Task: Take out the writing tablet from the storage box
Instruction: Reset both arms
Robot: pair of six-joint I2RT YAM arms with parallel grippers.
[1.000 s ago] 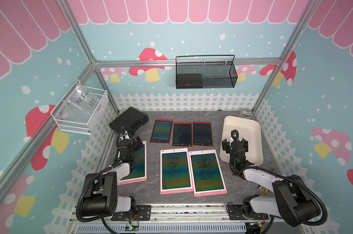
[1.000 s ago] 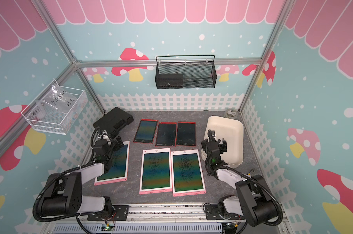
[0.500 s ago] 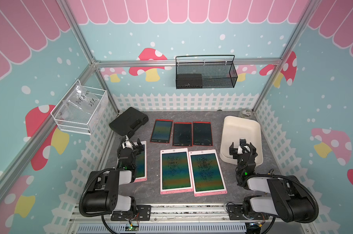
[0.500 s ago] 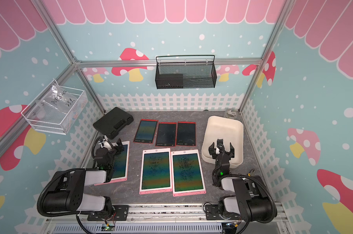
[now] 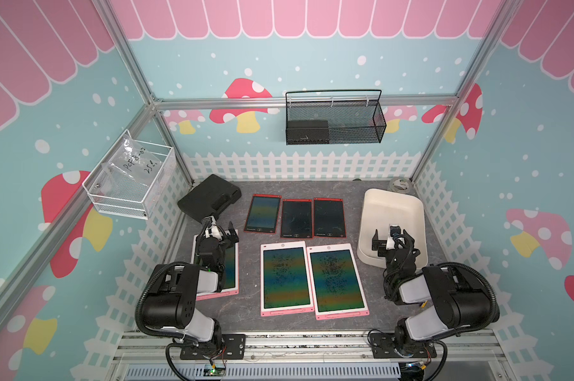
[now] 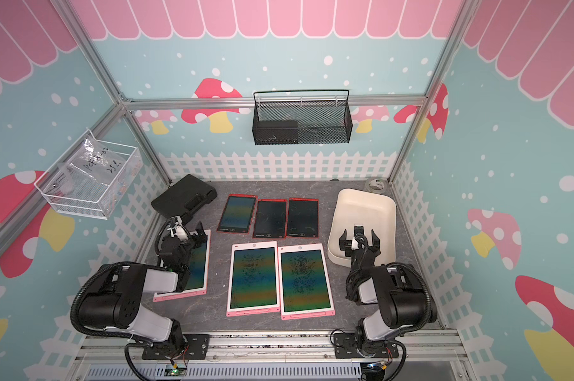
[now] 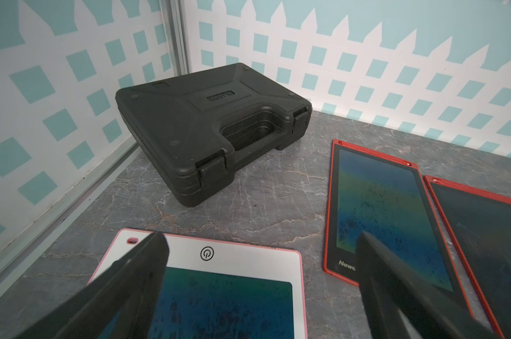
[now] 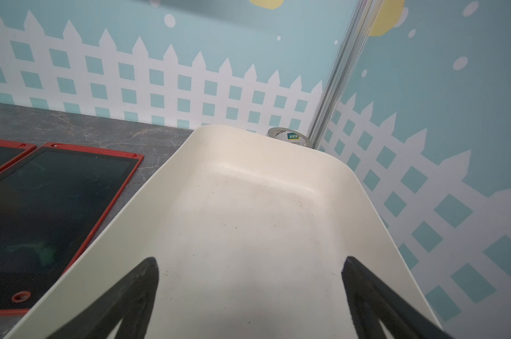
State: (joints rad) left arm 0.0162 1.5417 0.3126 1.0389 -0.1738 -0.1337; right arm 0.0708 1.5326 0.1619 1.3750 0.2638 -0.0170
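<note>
With left pincer (image 7: 263, 245) and right pincer (image 8: 249, 261) both gaping empty, the right could clip and shove the empty storage box (image 8: 248, 190).

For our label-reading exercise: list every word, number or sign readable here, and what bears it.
"PCF8-02", "25e.", handwritten, uncertain: plastic bag.
"News", rest hidden: red tablet.
Power symbol: pink tablet.
Embossed label on black case, print on tape roll: too blurred to read.

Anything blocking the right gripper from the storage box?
Nothing visible. The open right gripper hangs over the near end of the storage box. The box floor shows bare in the right wrist view.
</note>
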